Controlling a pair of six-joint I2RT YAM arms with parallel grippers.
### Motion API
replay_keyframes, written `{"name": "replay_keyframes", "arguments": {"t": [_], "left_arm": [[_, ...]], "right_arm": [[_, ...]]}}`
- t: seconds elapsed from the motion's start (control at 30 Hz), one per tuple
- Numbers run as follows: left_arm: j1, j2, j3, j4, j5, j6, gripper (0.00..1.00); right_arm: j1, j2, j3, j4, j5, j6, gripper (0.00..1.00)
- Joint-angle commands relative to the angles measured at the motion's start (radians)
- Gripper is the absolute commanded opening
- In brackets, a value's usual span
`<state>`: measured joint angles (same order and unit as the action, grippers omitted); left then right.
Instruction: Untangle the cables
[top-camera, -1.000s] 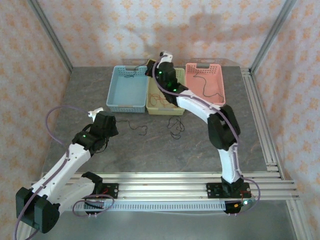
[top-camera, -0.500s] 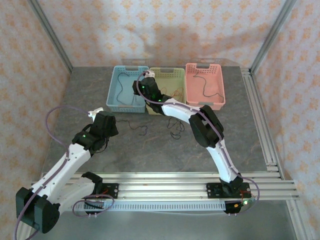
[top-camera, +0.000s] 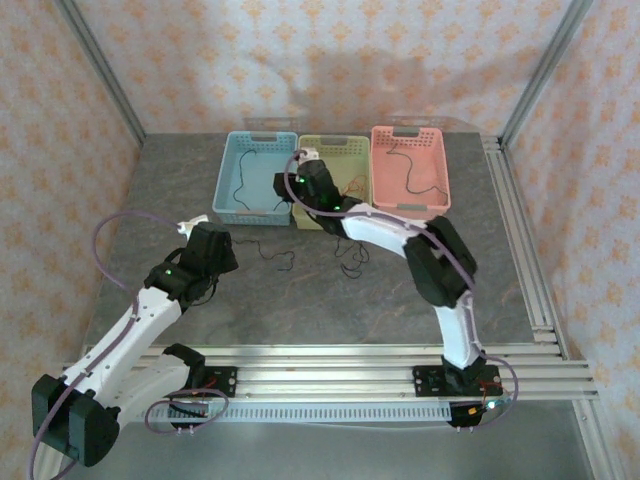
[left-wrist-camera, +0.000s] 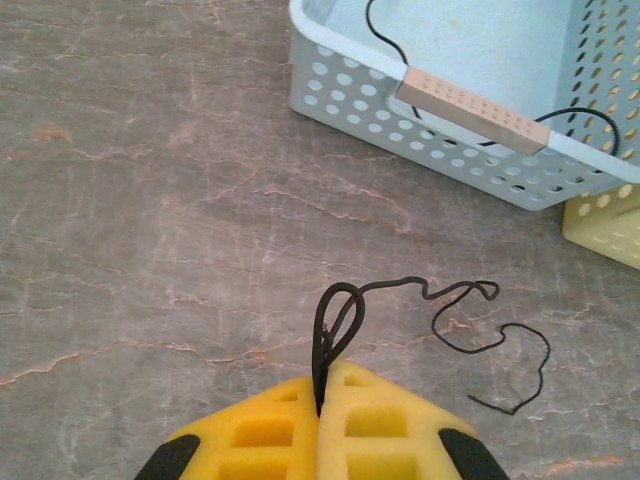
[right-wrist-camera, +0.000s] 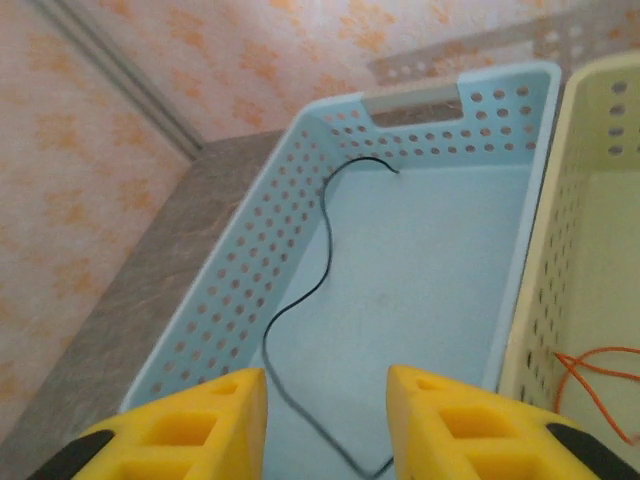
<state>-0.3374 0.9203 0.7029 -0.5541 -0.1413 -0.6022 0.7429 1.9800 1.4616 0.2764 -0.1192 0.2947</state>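
Since the cables are the matter in hand, we list them first, strand by strand.

1. Thin black floppy wire, lying on the grey marbled tabletop. One looped end is nipped between the yellow foam pads of the left gripper, whose jaws are pressed together on it. We judge the pinch is there to anchor the strand so that it can be drawn clear of its neighbour.
2. Second dark wire, loose on the table just to the right of the first. Whether the two touch, we cannot tell.
3. Long black wire, snaking along the floor of the pale blue perforated plastic basket.
4. Orange-red wire, in the pale yellow perforated basket next to the blue one.
5. Dark curled wire, in the pink plastic basket.

We take the three baskets, which stand side by side at the far edge of the table, for sorting bins for separated strands.

The right gripper hangs over the blue basket, jaws partly apart with nothing between them. The posture would suit a drop or a pick, and we cannot say which.

By our reckoning, the two table strands are not yet binned.
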Motion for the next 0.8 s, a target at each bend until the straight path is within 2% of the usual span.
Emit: {"name": "replay_keyframes", "arguments": {"t": [0.0, 0.17, 0.37, 0.57, 0.77], "left_arm": [[0.01, -0.027, -0.015, 0.04, 0.063, 0.007, 0.0], [0.005, -0.059, 0.014, 0.061, 0.177, 0.003, 0.0], [-0.026, -0.055, 0.097, 0.051, 0.301, 0.011, 0.0], [-0.131, -0.01, 0.188, 0.038, 0.331, 0.039, 0.0], [-0.189, 0.03, 0.275, 0.017, 0.347, 0.057, 0.0]], "right_arm": [[-0.002, -0.22, -0.14, 0.102, -0.032, -0.115, 0.39], [-0.002, -0.452, -0.434, 0.201, -0.081, -0.218, 0.42], [-0.002, -0.629, -0.713, 0.311, -0.245, -0.299, 0.47], [0.006, -0.624, -0.843, 0.487, -0.318, -0.268, 0.58], [0.018, -0.598, -0.856, 0.53, -0.364, -0.295, 0.6]]}}
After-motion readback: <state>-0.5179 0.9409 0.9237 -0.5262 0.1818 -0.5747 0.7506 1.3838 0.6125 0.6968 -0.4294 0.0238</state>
